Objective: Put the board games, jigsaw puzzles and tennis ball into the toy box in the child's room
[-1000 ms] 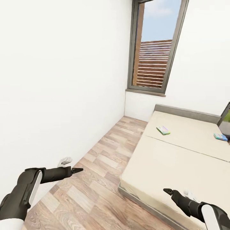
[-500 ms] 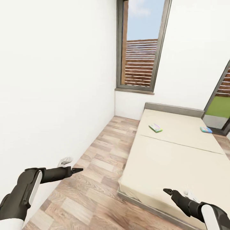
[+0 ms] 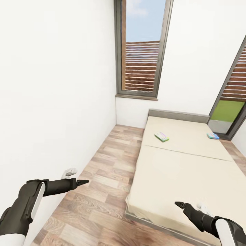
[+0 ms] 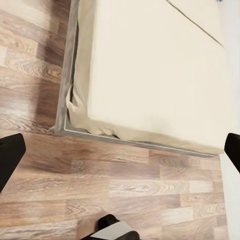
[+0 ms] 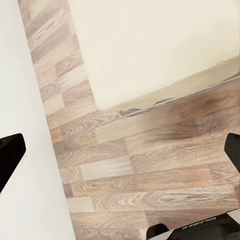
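- Swinging across the room over the last second: the whole head view shifting, bed (image 3: pixel 184 160) now sitting nearer the middle with more of its far side and a second glazed opening (image 3: pixel 232 99) coming in at the right. Reading this as the camera turning, not the things moving.
- Meaning for the task, as a judgement: lining up on the bed for the first pickups; nothing boxed yet; toy box and surface out of frame.
- Counting, largest first: one bed, with a two-part beige mattress and a low grey headboard; two windows, counting the tall one (image 3: pixel 141 51) over the headboard corner.
- Counting two board games, both lying flat on the far mattress half, well apart: a green and white one (image 3: pixel 161 136) near the left side, a smaller blue one (image 3: pixel 213 136) near the right edge.
- Counting two pincers, both hanging low over wooden floor (image 3: pixel 102 191), far from the games: left pincer (image 3: pixel 83 182) and right pincer (image 3: pixel 179 204), each carrying nothing, each spread wide judging by the dark fingertips (image 4: pixel 10 155) at opposite edges of the wrist views.
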{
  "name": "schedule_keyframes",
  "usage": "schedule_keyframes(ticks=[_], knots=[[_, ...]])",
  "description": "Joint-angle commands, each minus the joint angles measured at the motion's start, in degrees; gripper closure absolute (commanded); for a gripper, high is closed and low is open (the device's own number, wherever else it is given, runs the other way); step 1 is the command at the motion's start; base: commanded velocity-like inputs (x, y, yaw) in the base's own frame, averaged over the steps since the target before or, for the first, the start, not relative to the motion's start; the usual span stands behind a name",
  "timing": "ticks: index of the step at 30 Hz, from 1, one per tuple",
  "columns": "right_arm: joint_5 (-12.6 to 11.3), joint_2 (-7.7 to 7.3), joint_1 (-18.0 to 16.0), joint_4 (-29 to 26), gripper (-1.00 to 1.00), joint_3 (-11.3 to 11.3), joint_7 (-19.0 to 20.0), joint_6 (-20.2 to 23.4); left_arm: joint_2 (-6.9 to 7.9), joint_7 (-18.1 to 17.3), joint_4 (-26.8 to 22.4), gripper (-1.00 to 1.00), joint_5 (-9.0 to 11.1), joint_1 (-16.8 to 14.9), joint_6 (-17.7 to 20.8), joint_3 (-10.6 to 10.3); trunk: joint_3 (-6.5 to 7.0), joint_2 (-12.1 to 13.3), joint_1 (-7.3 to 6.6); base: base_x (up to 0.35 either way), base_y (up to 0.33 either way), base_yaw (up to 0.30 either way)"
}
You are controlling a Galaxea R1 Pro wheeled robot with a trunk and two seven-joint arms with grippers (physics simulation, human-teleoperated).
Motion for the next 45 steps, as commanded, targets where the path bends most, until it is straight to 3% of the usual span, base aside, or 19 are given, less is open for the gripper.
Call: schedule_keyframes(ticks=[1,17,28,45], knots=[[0.00,0.01,-0.06,-0.04,-1.00,-0.09,0.09,0.30,-0.01,-0.22,-0.02,-1.00,-0.02,-0.05,0.43,0.07,-0.13,-0.12,0.05,0.178,0.035,-0.030],[-0.18,0.01,-0.06,-0.04,-1.00,-0.18,0.11,0.25,-0.02,-0.28,-0.02,-1.00,-0.09,-0.05,0.40,0.06,-0.17,-0.12,0.05,0.192,0.038,-0.036],[-0.24,0.03,-0.06,-0.04,-1.00,-0.19,0.13,0.25,-0.02,-0.31,-0.02,-1.00,-0.11,-0.05,0.36,0.06,-0.36,-0.12,0.05,0.204,0.142,-0.241],[-0.31,0.00,-0.06,-0.04,-1.00,-0.19,0.15,-0.50,-0.01,-0.31,-0.02,-1.00,-0.11,-0.01,0.39,0.06,-0.54,-0.12,0.05,0.022,0.014,-0.274]])
